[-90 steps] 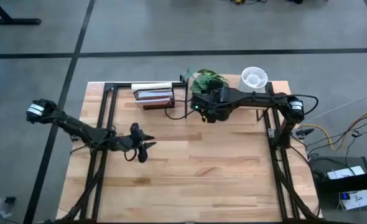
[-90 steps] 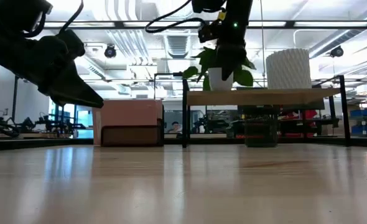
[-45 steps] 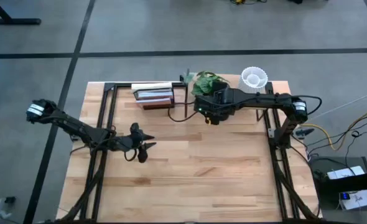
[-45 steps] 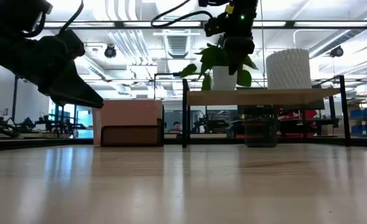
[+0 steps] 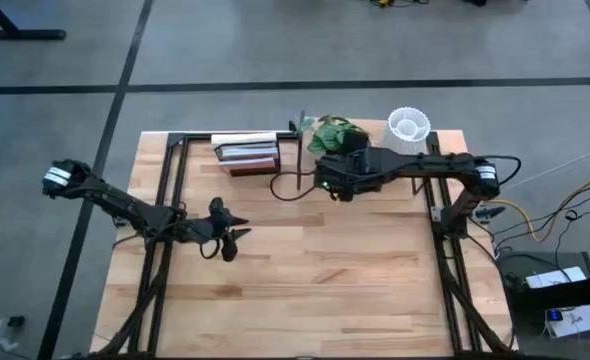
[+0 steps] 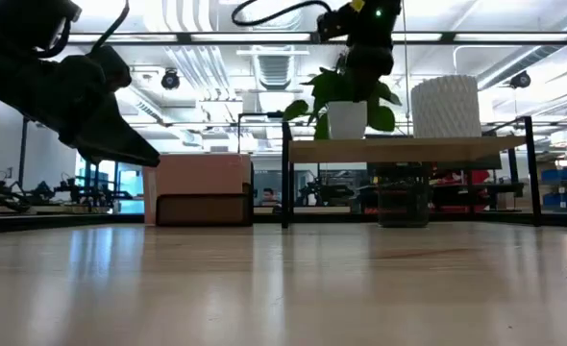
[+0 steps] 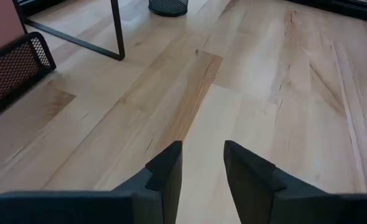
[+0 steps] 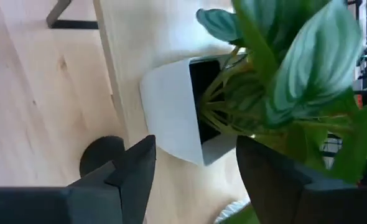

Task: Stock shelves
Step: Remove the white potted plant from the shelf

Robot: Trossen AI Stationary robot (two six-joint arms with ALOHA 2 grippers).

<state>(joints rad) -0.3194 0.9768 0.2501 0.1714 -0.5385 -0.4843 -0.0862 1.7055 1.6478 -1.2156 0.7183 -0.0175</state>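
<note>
Only in right wrist view: white pot [image 8: 174, 102] between parted jaws, untouched.

Shelves [image 6: 406, 150] at table's far edge — potted plant [image 6: 346, 104] left on the board, ribbed vase [image 6: 445, 106] right; book rack [image 5: 247, 154] left of shelves.

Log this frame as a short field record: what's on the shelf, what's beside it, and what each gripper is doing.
shelf: at the table's far edge, board on black frame
on shelf: potted plant in a white pot; ribbed white vase
under shelf: dark mesh cup
beside shelf: book rack with books
right gripper: open, fingers either side of the plant's pot but apart from it
left gripper: open, empty, over bare table
state: plant stands on the shelf, released
</note>
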